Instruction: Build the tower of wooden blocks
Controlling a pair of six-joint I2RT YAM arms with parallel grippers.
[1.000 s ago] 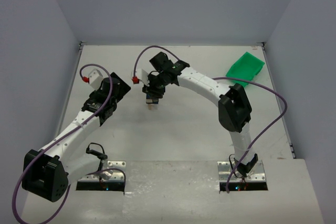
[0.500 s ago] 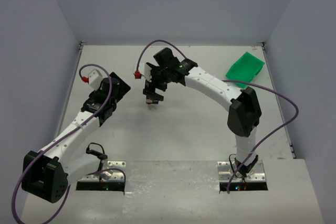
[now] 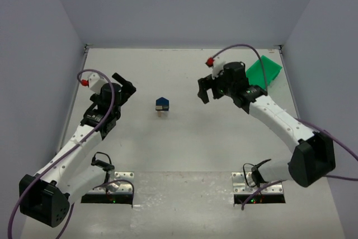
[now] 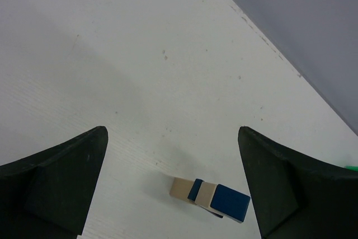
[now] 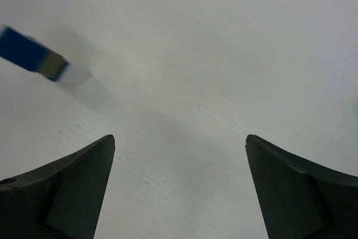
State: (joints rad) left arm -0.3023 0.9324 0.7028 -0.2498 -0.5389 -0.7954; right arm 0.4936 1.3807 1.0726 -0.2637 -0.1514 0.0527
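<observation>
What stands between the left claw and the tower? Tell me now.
Nothing visible does. Only table lies between the open left claw and the tower. The left wrist view shows the tower ahead, between the fingers' line, with nothing in front of it.

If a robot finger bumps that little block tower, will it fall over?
Probably yes. The wood block tower is narrow and stacked from separate pieces, so a sideways nudge would likely topple it. Its pieces look stiff and flat-sided, so they should slide or tumble, not roll.

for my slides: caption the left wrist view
Open left gripper framing the wood block tower, tan and blue, on the table
</observation>
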